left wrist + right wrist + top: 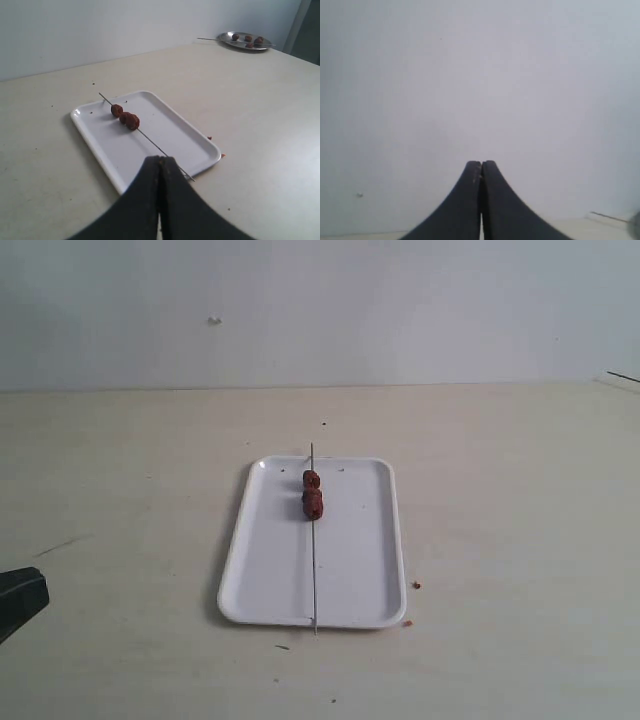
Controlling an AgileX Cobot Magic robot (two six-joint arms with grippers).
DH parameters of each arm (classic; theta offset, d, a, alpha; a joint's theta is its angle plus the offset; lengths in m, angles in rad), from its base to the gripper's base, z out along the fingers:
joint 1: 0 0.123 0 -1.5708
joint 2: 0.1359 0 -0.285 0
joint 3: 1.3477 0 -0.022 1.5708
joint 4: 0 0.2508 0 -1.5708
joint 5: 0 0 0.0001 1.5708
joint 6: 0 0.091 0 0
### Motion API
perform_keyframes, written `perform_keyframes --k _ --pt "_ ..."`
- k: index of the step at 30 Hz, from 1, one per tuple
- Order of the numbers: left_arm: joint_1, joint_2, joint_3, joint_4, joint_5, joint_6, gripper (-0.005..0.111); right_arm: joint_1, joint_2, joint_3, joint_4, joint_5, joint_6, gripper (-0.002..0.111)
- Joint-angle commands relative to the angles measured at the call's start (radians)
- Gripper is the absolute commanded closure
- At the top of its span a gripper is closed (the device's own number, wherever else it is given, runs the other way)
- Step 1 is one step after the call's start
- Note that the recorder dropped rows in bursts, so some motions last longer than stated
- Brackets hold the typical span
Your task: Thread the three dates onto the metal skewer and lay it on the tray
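Note:
The white tray (350,570) (175,135) lies flat in the middle of the table. Along its length rests the thin metal skewer (314,560) (155,144), both ends reaching past the rim. Three dark reddish-brown dates (312,494) (126,118) sit threaded on it, close together toward the far end. My left gripper (160,159) is shut with nothing in it, pulled back from the tray; a dark part of that arm (20,600) shows at the left edge of the exterior view. My right gripper (481,163) is shut and empty, facing a bare wall.
A round metal plate (227,40) stands at a far corner of the table with several more dates (247,39) and another skewer (210,39) across it. Small reddish crumbs (416,585) lie on the table beside the tray.

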Motion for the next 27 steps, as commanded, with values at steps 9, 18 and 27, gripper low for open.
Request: perform_keyframes --k 9,18,27 --pt "0.001 -0.005 0.003 -0.001 -0.001 0.006 0.107 -0.133 -0.073 0.115 -0.696 0.209 0.556 0.108" --pt "0.001 -0.005 0.003 -0.001 -0.001 0.006 0.107 -0.165 -0.131 0.239 -0.921 0.235 0.878 0.108" --pt "0.001 -0.005 0.003 -0.001 -0.001 0.006 0.107 -0.165 -0.131 0.239 -0.915 0.288 0.881 0.108"
